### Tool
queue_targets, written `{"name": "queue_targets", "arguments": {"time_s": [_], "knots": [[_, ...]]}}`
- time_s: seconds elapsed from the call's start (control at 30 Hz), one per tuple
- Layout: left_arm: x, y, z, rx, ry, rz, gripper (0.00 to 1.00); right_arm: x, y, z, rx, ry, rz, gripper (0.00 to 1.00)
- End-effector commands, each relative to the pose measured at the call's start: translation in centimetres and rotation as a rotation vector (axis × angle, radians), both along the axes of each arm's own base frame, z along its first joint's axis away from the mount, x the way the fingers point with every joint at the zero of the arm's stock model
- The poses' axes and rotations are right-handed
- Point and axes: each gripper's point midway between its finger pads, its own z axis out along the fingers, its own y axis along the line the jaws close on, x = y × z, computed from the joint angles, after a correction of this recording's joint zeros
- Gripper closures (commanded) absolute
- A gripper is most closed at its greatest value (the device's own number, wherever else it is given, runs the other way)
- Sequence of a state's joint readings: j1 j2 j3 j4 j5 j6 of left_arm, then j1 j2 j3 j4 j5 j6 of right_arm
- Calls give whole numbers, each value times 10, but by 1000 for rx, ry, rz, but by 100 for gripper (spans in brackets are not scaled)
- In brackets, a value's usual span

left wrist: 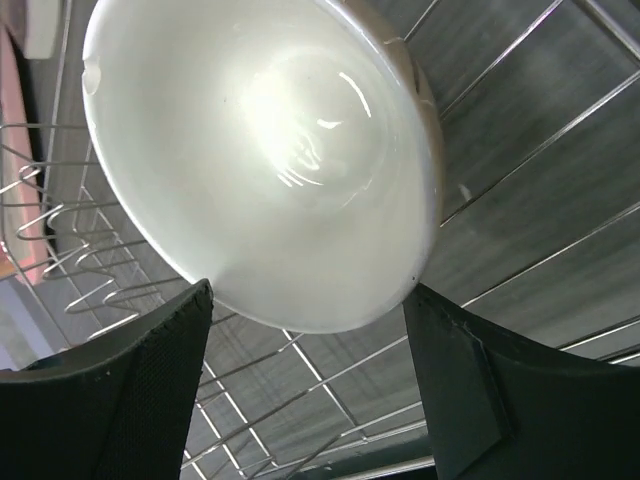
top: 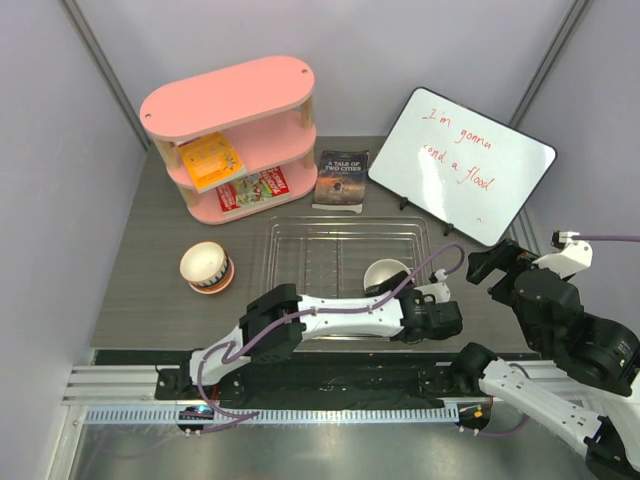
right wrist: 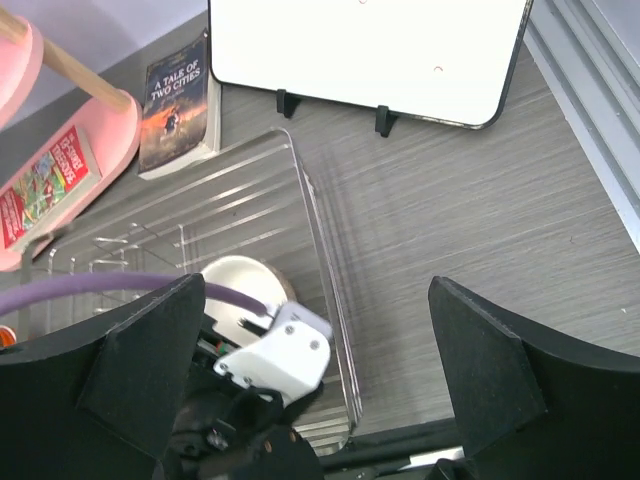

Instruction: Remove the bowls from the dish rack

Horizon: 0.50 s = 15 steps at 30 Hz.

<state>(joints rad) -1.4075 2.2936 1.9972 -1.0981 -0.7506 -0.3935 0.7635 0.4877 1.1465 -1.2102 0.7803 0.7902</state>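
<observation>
Left gripper spread wide at the pale bowl; glossy, probably slippery and breakable, so I'd pinch its rim.

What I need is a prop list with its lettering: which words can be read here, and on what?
"I'm gonna send a flood", in red handwriting, on the whiteboard.
"A TALE OF TWO CITIES", on the cover of the paperback; the smaller print on it is too small to read.
The yellow booklet and the red booklet in the pink shelf carry print too blurred to read.
</observation>
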Motion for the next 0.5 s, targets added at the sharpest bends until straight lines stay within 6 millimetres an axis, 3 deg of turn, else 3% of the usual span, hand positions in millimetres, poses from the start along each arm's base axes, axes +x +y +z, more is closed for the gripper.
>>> {"name": "queue_targets", "arguments": {"time_s": [0.0,0.3,0.47], "knots": [[-1,-3,9,-70,17,26,23,8,-3,17,40,-58,-57,0],[21,9,25,-130,23,61,23,7,-6,19,36,-69,-66,0],[24,4,26,-154,51,27,25,7,-7,17,38,-70,-73,0]]}}
